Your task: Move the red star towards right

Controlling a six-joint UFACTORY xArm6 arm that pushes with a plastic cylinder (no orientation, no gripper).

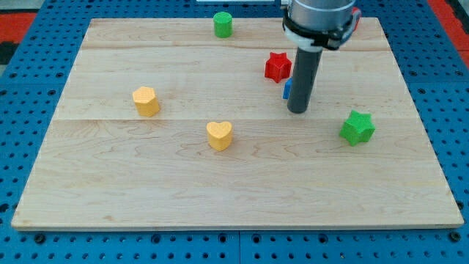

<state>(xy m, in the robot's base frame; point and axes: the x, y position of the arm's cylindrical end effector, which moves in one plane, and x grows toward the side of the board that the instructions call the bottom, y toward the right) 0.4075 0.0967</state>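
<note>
The red star (277,67) lies on the wooden board (146,183), right of centre near the view's top. My rod comes down from the top, and my tip (297,110) rests on the board just below and right of the star. A blue block (287,89) is mostly hidden behind the rod, directly below the star; its shape cannot be made out.
A green star (357,127) lies right of my tip. A green cylinder (223,24) stands at the top edge. A yellow heart (219,135) is near the centre. A yellow hexagonal block (146,100) is at the left. A blue pegboard surrounds the board.
</note>
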